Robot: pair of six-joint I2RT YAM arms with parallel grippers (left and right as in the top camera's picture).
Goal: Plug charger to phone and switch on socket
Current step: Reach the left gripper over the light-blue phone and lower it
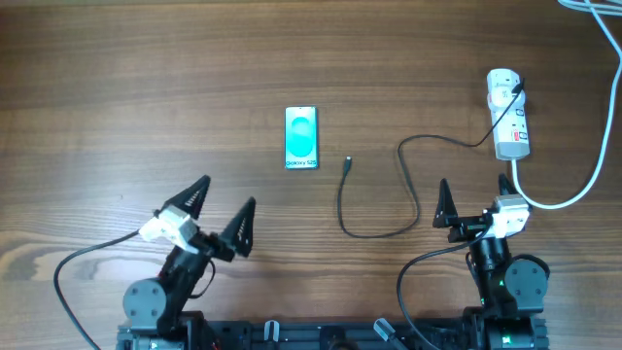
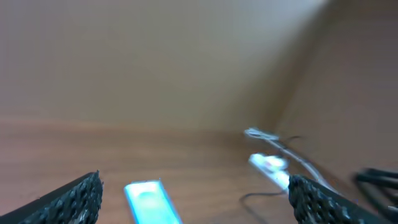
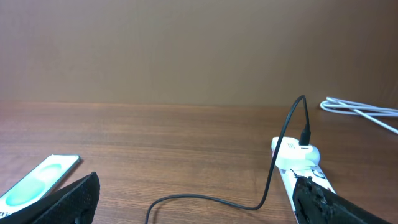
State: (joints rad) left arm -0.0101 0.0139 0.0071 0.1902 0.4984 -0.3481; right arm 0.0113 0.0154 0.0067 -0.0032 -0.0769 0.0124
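The phone (image 1: 301, 138) lies flat mid-table, teal screen lit, and shows blurred in the left wrist view (image 2: 151, 202) and at the left edge of the right wrist view (image 3: 37, 180). The charger, a thin black cable (image 1: 408, 185), runs from the socket (image 1: 508, 115) at the back right and loops forward; its plug tip (image 1: 348, 162) lies just right of the phone, apart from it. The cable (image 3: 273, 174) and socket (image 3: 298, 158) show in the right wrist view. My left gripper (image 1: 222, 209) is open and empty in front of the phone. My right gripper (image 1: 473, 201) is open and empty in front of the socket.
A thicker white cable (image 1: 593, 146) runs from the socket's near end round the right side to the back right corner, and shows in the right wrist view (image 3: 360, 111). The arm bases stand at the table's front edge. A plain wall rises behind the table.
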